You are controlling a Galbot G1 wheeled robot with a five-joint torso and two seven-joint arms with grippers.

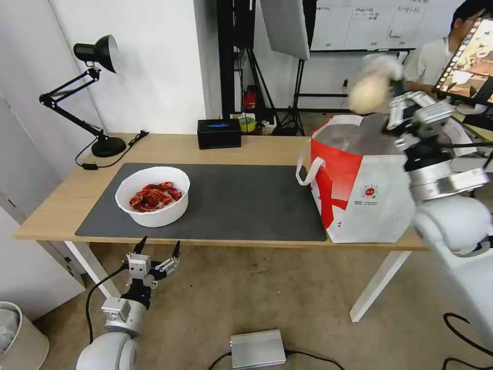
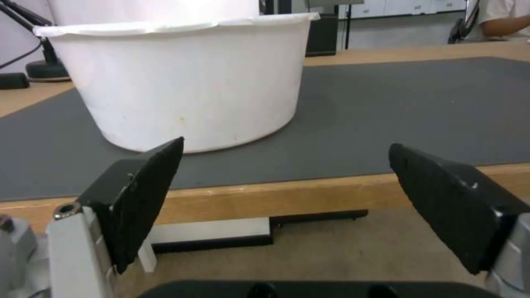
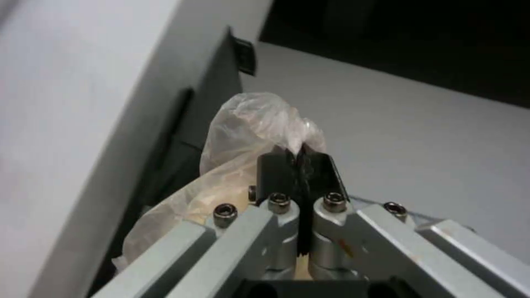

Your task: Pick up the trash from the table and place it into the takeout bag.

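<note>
— Where is your right gripper [image 1: 393, 95]?

— Upper right of the head view, raised above the open mouth of the takeout bag [image 1: 359, 200]. My fingers are pinched tight on the small clear bag [image 1: 371, 88] with its pale lump; the right wrist view shows the plastic [image 3: 248, 136] bunched between the closed black pads [image 3: 276, 174].

— And the left gripper [image 1: 156, 252]?

— Lower left of the frame, below the front edge of the table [image 1: 56, 205], fingers spread wide and holding nothing. In its wrist view the two black pads [image 2: 143, 186] stand well apart, pointing at the white bowl [image 2: 182, 82].

— The bowl?

— The white bowl [image 1: 153, 196] of red shells sits on the left part of the dark grey mat [image 1: 241, 200]. The takeout bag stands at the table's right end.
</note>
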